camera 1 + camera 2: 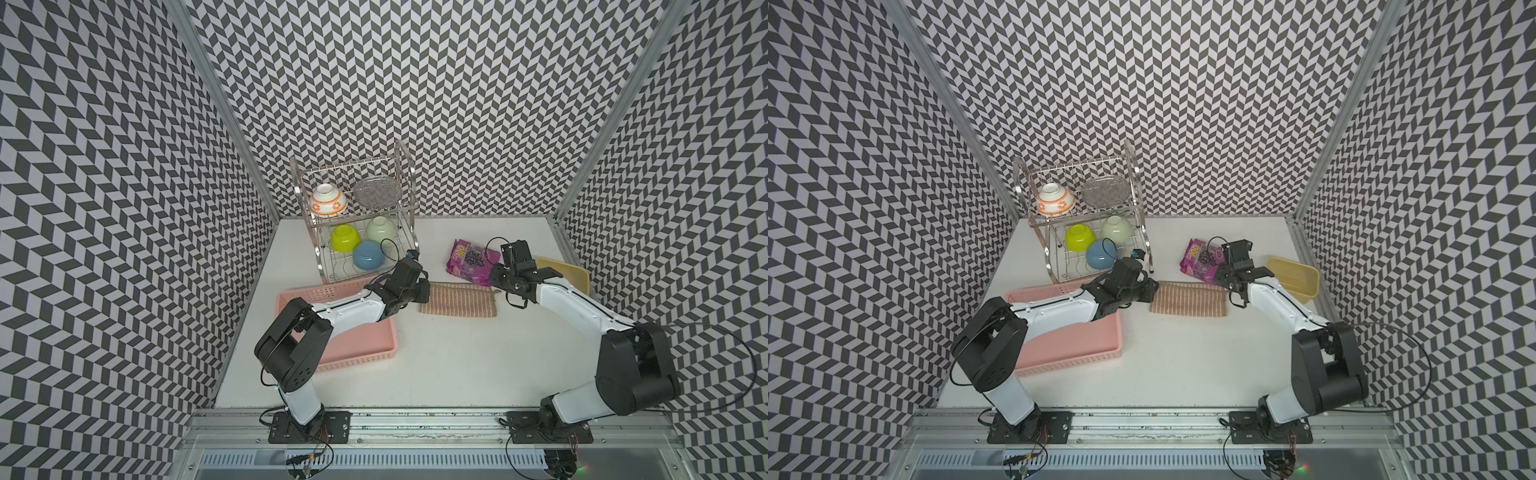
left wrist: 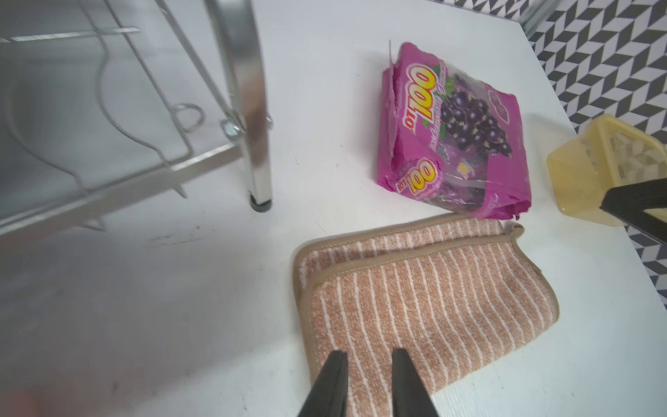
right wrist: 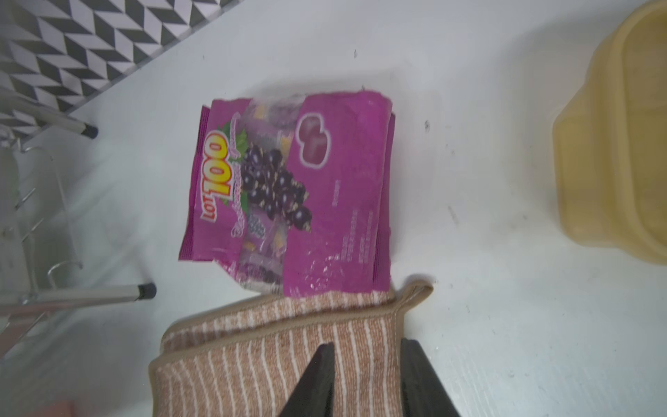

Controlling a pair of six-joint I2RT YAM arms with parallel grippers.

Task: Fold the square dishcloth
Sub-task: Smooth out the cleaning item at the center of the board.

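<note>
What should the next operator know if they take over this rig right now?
Left end effector: open, empty, over the end of the dishcloth nearer the pink basket.
Right end effector: open, empty, over the opposite end, by the loop corner.
Cloth position: flat on the table, between the basket and the yellow container, just in front of the purple snack bag.
Done: folded in half, top layer slightly short of the lower edge.
To do: likely a second fold, or tidying the edges.
</note>
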